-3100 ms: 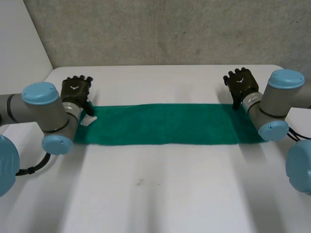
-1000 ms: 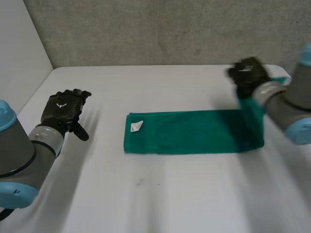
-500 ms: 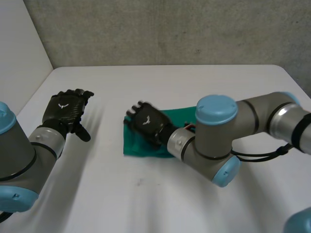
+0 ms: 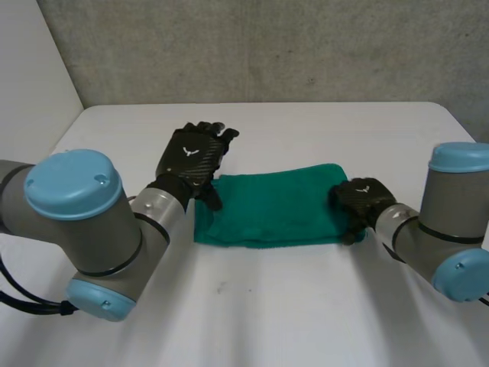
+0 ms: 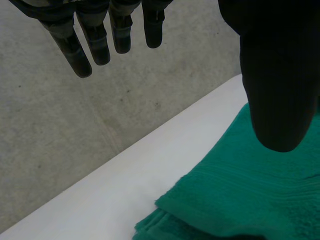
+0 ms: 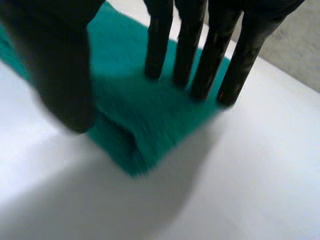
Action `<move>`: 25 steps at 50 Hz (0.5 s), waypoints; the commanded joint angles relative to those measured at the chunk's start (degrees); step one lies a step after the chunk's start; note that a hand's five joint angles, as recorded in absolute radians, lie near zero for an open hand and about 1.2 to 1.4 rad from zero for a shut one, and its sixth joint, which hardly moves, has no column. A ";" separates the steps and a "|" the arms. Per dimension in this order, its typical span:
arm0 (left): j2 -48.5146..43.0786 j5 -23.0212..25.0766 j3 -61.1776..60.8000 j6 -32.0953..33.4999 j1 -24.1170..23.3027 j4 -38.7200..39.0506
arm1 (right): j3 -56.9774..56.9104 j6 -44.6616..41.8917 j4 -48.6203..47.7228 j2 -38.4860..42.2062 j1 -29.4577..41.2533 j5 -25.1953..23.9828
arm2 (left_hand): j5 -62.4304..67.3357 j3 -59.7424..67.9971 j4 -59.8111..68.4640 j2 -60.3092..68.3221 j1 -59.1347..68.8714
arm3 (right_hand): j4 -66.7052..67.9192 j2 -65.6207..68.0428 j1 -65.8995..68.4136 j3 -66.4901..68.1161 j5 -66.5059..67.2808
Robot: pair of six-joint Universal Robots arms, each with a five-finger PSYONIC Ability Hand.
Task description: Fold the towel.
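Green towel (image 4: pixel 267 210) lay folded into a short band at ctr of the head view, flat on the white table (image 4: pixel 306 306). L hand (image 4: pixel 192 157) was upper left of ctr, over the towel's left end, back of hand up. In the left wrist view its fingers (image 5: pixel 100 42) were straight, slightly apart and well off the thumb (image 5: pixel 277 75), holding nothing, w/ a towel corner under the thumb. R hand (image 4: pixel 357 197) sat right of ctr at the towel's right end. Right wrist view showed its fingers straight, side by side, tips down on the cloth, thumb near the folded edge; contact there couldn't be told.
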 commanded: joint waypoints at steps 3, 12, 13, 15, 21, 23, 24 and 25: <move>0.29 -1.29 -1.40 -0.05 0.17 -0.44 | -0.77 -7.03 -3.51 1.04 -2.50 5.40 | -2.70 -2.25 -1.60 -1.67 -0.97 | 62.87 62.59 65.21 62.99 62.45; 2.92 -1.91 -4.30 -0.05 2.54 -0.44 | -8.94 -13.48 -3.78 1.13 5.21 6.48 | -2.70 -2.25 -1.60 -1.67 -0.97 | 62.87 62.59 65.21 62.99 62.45; 3.45 -1.91 -4.39 -0.05 3.07 -0.44 | -8.95 -13.48 -3.78 1.13 5.23 6.48 | -2.70 -2.25 -1.60 -1.67 -0.97 | 62.87 62.59 65.21 62.99 62.45; 3.72 -2.00 -4.39 -0.14 3.33 -0.44 | -12.27 -13.57 -4.04 1.48 12.58 5.43 | -2.70 -2.25 -1.60 -1.67 -0.97 | 62.87 62.59 65.21 62.99 62.45; 3.98 -5.51 -4.22 -1.11 5.01 -0.36 | -13.17 -14.10 -6.76 5.25 22.00 -1.93 | -2.70 -2.25 -1.60 -1.67 -0.97 | 62.87 62.59 65.21 62.99 62.45; 4.07 -6.82 -3.78 -2.16 5.44 -0.36 | -12.82 -14.79 -7.12 6.39 23.76 -5.18 | -2.70 -2.25 -1.60 -1.67 -0.97 | 62.87 62.59 65.21 62.99 62.45; 3.98 -7.18 -3.60 -2.51 5.53 -0.36 | -12.55 -15.50 -7.21 7.27 24.91 -7.30 | -2.70 -2.25 -1.60 -1.67 -0.97 | 62.87 62.59 65.21 62.99 62.45; 3.90 -7.44 -3.25 -3.21 5.71 -0.36 | -12.38 -15.85 -7.38 7.89 25.44 -8.80 | -2.70 -2.25 -1.60 -1.67 -0.97 | 62.87 62.59 65.21 62.99 62.45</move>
